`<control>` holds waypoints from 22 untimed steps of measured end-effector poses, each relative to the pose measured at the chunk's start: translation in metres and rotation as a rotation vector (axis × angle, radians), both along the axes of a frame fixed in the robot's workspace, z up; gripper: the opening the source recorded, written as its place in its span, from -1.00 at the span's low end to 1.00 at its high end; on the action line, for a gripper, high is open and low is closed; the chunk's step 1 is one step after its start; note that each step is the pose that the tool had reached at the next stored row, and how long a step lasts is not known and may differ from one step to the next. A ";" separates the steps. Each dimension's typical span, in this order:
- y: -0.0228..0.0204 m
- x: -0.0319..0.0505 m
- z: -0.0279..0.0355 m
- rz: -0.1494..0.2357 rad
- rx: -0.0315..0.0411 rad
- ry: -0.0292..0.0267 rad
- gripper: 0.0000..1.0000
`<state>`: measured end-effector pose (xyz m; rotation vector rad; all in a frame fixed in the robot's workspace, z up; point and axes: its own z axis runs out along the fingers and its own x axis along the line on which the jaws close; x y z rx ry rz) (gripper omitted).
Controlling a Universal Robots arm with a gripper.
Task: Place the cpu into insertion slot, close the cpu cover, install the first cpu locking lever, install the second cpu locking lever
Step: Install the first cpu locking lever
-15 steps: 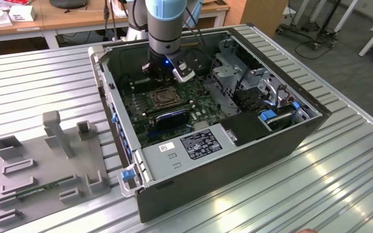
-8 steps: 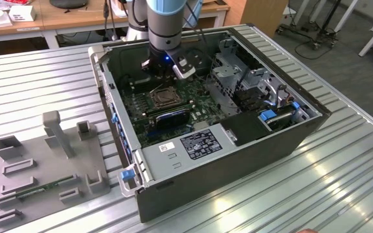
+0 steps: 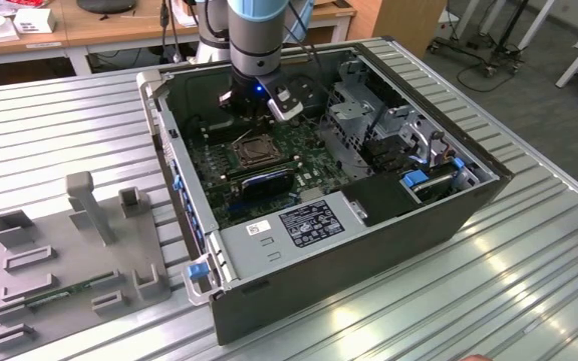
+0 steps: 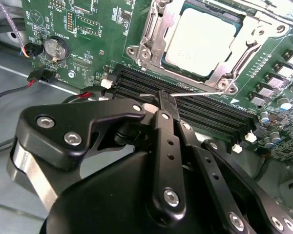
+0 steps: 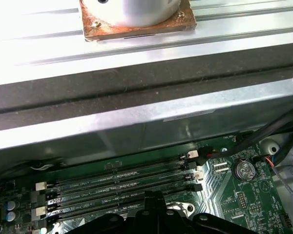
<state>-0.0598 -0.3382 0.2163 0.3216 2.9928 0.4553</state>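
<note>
The cpu, with a silvery-tan top, lies flat in the insertion slot on the green board. The silver cpu cover is down around it, framing the chip. A thin silver locking lever runs along the socket's edge above the black memory slots. My gripper is shut, its black fingertips meeting right at that lever; I cannot tell whether the rod is pinched or just touched. In the exterior view the gripper hangs inside the open case just behind the socket. The gripper also shows over the memory slots in the first wrist view.
The open computer case lies on a ribbed metal table. A metal drive cage stands at the socket's right in the exterior view. Red and black cables sit beside the board and a coin battery on it. A grey fixture lies on the table's left.
</note>
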 end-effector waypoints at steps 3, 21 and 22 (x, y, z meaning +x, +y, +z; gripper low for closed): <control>0.0000 -0.0016 0.0000 0.000 -0.0001 0.0001 -0.79; 0.0000 -0.0150 -0.0019 0.000 -0.0001 -0.0106 -0.79; 0.0000 -0.0153 -0.0023 0.000 -0.0001 -0.0114 -0.79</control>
